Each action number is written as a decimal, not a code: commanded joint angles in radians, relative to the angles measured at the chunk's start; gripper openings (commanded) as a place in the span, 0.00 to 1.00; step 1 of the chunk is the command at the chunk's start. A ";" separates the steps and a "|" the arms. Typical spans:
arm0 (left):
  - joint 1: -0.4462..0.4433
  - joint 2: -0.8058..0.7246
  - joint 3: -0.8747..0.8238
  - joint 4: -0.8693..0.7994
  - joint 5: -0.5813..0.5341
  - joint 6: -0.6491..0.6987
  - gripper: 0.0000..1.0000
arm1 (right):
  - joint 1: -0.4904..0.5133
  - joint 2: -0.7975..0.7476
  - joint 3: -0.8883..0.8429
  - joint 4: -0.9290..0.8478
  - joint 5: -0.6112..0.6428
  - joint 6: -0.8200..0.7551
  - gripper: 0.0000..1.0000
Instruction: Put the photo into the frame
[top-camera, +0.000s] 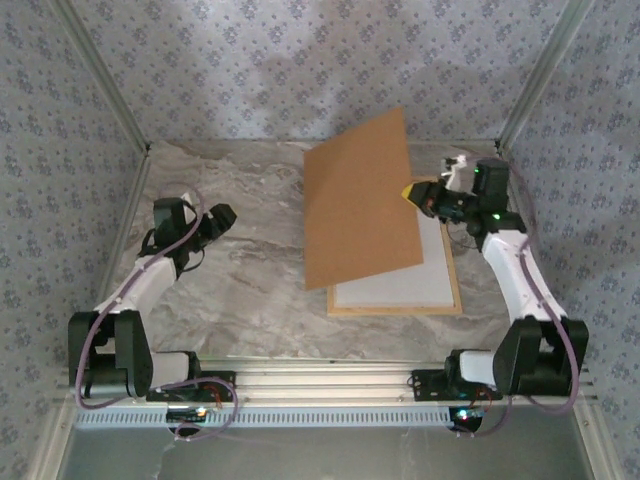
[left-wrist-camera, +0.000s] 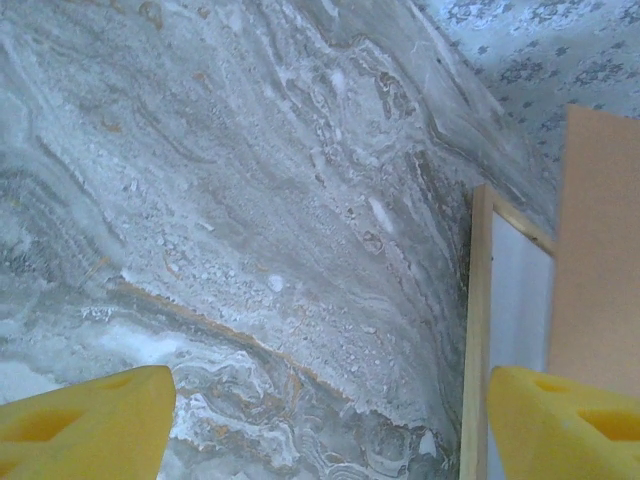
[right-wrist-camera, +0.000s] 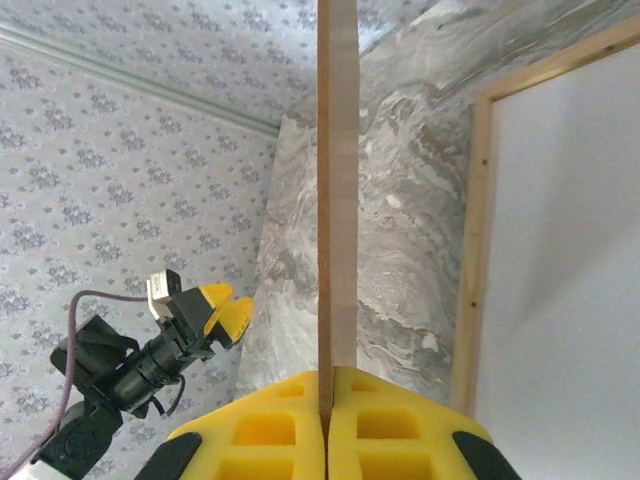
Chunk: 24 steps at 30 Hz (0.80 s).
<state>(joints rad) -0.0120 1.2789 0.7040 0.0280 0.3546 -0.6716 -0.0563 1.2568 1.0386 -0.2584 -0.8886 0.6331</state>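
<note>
Item: the frame (top-camera: 395, 312), one piece, light tan wood, lying flat.
You will find it right of centre on the grey marbled table (top-camera: 240, 270), set square to the table, with its long sides running away from you. Its rails are thin and plain, and a white panel (top-camera: 400, 285) fills the opening. From above you see the near rail and the right rail. The far left part is hidden by a brown board (top-camera: 360, 200) standing tilted over it, and you cannot tell whether the two touch.
</note>
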 joint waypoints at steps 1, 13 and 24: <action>-0.016 0.007 -0.007 0.004 0.014 -0.015 0.81 | -0.072 -0.080 0.012 -0.198 -0.083 -0.100 0.00; -0.036 0.065 0.000 0.042 0.065 -0.016 0.82 | -0.144 -0.016 0.145 -0.443 0.018 -0.246 0.00; -0.038 0.082 -0.011 0.061 0.070 -0.019 0.82 | -0.144 0.080 0.190 -0.400 -0.006 -0.260 0.00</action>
<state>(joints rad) -0.0463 1.3460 0.7033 0.0566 0.4011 -0.6907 -0.1986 1.3354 1.1728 -0.6846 -0.8280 0.3908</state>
